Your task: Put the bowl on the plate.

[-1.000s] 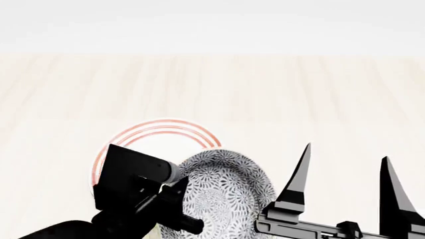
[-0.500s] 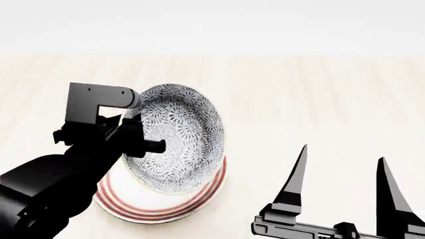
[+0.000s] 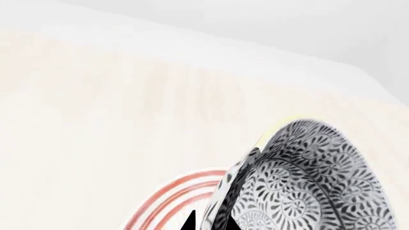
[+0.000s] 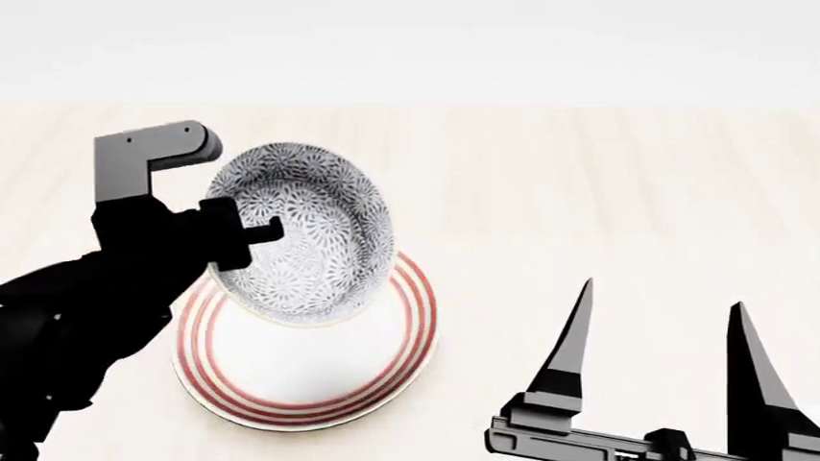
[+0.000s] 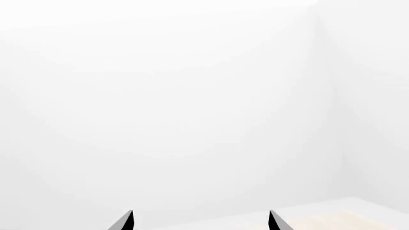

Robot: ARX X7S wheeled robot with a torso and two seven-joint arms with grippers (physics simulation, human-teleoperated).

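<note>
The bowl (image 4: 305,233), deep and round with grey-and-white flowers all over and a thin yellow edge, is tipped up on its side over the far part of the plate (image 4: 314,379), which is flat, round and white with three red rings and lies on the pale table.

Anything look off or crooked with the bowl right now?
Yes: the bowl is tipped steeply on edge, its patterned inside facing the head camera, gripped at its rim by the left gripper. It hangs over the far left part of the plate rather than sitting flat in it. No damage shows. The right gripper is open and empty.
</note>
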